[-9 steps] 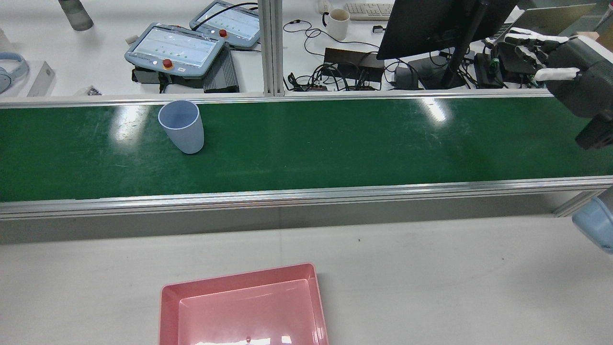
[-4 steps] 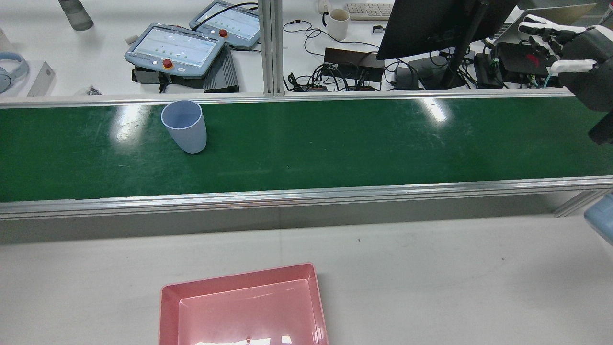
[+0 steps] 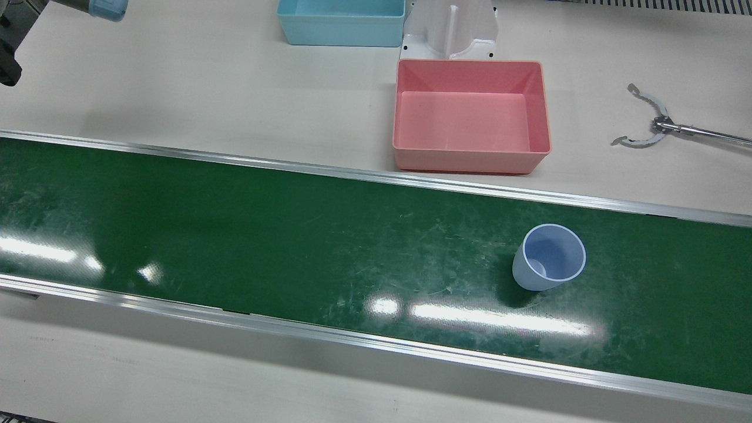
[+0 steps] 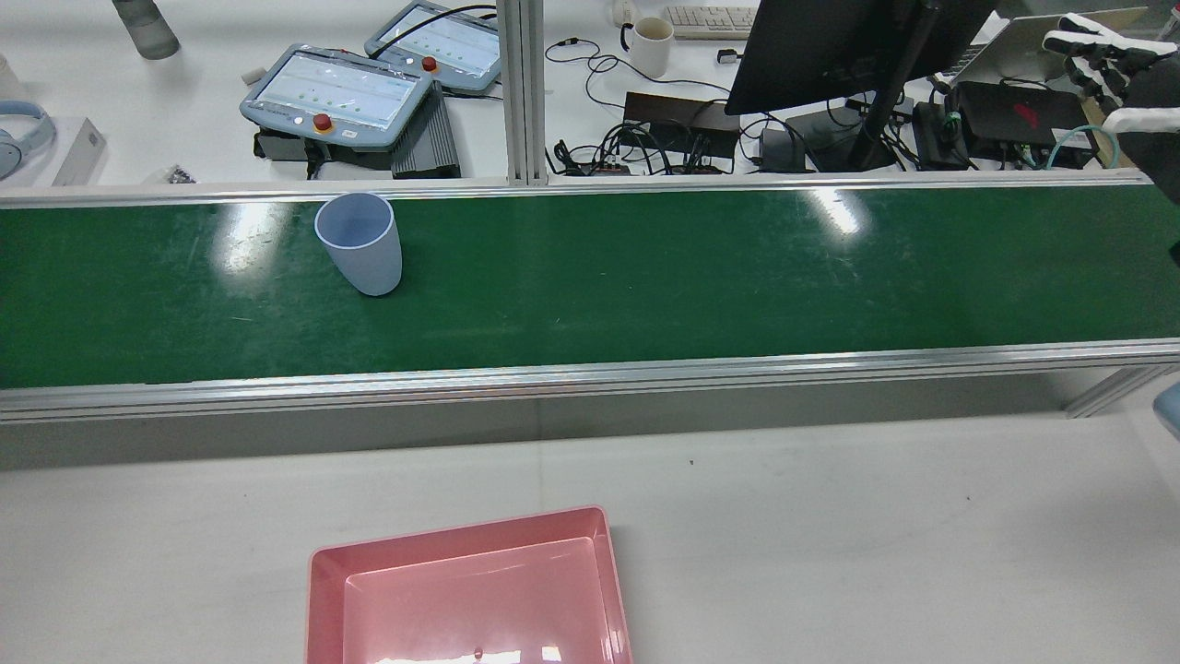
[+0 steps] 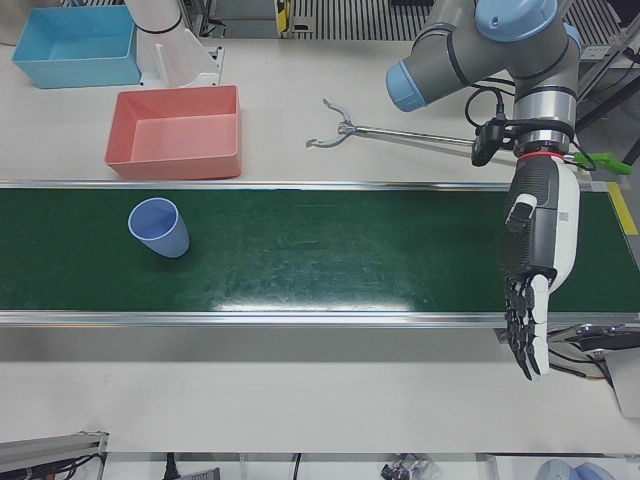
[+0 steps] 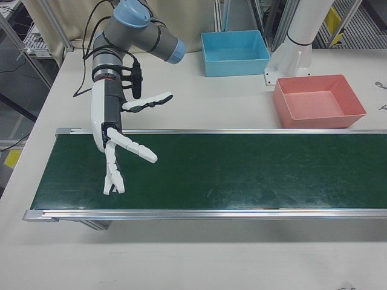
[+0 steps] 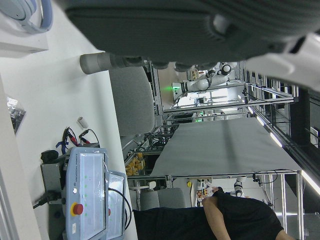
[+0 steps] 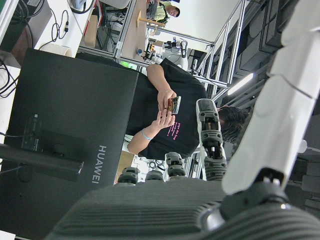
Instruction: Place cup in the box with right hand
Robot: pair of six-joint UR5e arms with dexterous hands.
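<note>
Cup [image 3: 549, 257]: pale blue, upright, mouth up, nothing visible inside. It stands alone on the green belt [image 3: 264, 235], at about four o'clock from belt centre in the front view, nearer the operators' edge, with no hand near it.

Right hand [image 6: 121, 145]: fingers spread, holding nothing, hanging over the far opposite end of the belt, well apart from the cup.

Left hand [image 5: 535, 290]: fingers out straight, pointing nearly level, empty, over its own end of the belt. Not wanted for this job.

Step in hand, as I judge it: reach and grasp, not yet begun. To do it well, the right hand should come in level along the belt with fingers wide, wrap the cup's wall below the rim, and close gently; a tall light cup would likely tip if nudged at the top.

Red box [image 3: 470, 114]: on the table beyond the belt, roughly eleven o'clock from the cup; empty.

Blue box [image 3: 341, 26]: farther back, at ten o'clock from the red box; nothing seen inside.
</note>
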